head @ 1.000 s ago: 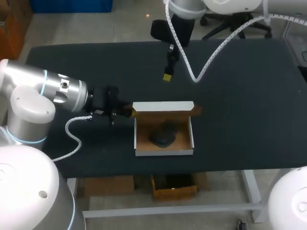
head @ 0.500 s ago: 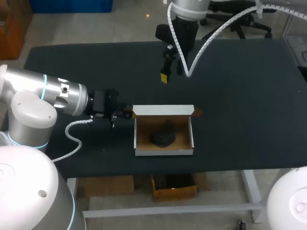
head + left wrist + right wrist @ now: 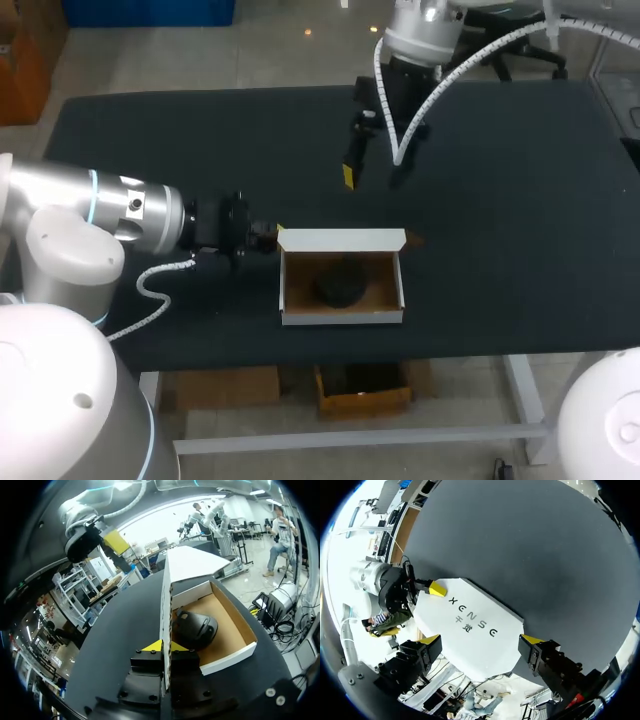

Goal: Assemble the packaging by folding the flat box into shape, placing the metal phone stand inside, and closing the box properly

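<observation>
The white cardboard box (image 3: 342, 312) sits open near the table's front edge, brown inside, with the dark metal phone stand (image 3: 340, 285) in it. Its white lid (image 3: 342, 240) stands up along the far side. My left gripper (image 3: 270, 237) is shut on the lid's left edge. The left wrist view shows its yellow tips (image 3: 162, 646) pinching the lid's thin edge (image 3: 166, 600), with the phone stand (image 3: 197, 627) beside it in the box (image 3: 235, 630). My right gripper (image 3: 370, 177) hangs open above and behind the lid. Its fingers (image 3: 481, 641) are still clear of the lid's white face (image 3: 475, 625).
The black table (image 3: 520, 200) stretches wide to the right of the box and behind it. My left arm's white cable (image 3: 150, 285) lies looped on the table at the left. A small brown side flap (image 3: 413, 240) sticks out at the lid's right end.
My right arm has moved right and come down toward the lid. The lid, still held by my left gripper, has tipped forward toward the box opening.
</observation>
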You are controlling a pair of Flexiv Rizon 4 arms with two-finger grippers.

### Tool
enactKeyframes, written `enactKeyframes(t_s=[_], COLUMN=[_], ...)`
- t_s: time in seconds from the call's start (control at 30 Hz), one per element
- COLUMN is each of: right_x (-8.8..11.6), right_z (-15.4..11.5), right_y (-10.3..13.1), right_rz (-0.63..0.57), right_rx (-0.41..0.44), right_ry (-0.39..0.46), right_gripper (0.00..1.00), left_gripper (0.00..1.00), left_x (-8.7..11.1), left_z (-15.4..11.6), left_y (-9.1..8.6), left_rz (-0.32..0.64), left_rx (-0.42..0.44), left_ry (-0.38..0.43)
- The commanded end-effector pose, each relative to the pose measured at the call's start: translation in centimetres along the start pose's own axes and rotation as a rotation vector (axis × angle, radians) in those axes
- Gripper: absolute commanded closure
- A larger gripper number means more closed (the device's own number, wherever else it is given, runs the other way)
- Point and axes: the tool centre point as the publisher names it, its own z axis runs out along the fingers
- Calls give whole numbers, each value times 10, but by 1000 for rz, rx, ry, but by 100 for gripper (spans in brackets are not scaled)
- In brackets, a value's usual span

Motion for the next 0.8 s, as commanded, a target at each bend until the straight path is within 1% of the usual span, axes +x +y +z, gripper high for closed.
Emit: enactKeyframes(t_s=[0.03, 0.07, 0.13, 0.2, 0.3, 0.37, 0.8], right_x=[-4, -4, -4, -5, -9, -13, -13], right_z=[8, 11, 16, 18, 20, 21, 21], right_y=[2, 1, -3, -5, -8, -14, -14], right_rz=[24, 23, 54, 67, 84, 107, 107], right_rx=[19, 26, 30, 27, 4, -35, -35], right_ry=[15, 35, 32, 51, 82, 104, 104], right_gripper=[0, 0, 0, 0, 0, 0, 0], left_gripper=[100, 100, 100, 100, 100, 100, 100], left_x=[11, 12, 13, 14, 15, 15, 15], left_z=[4, 5, 5, 6, 6, 6, 8], left_y=[4, 5, 5, 6, 7, 8, 10], left_rz=[23, 31, 41, 46, 53, 59, 55], left_rx=[4, 4, 1, 1, -4, -8, 6], left_ry=[-36, -38, -48, -56, -65, -70, -62])
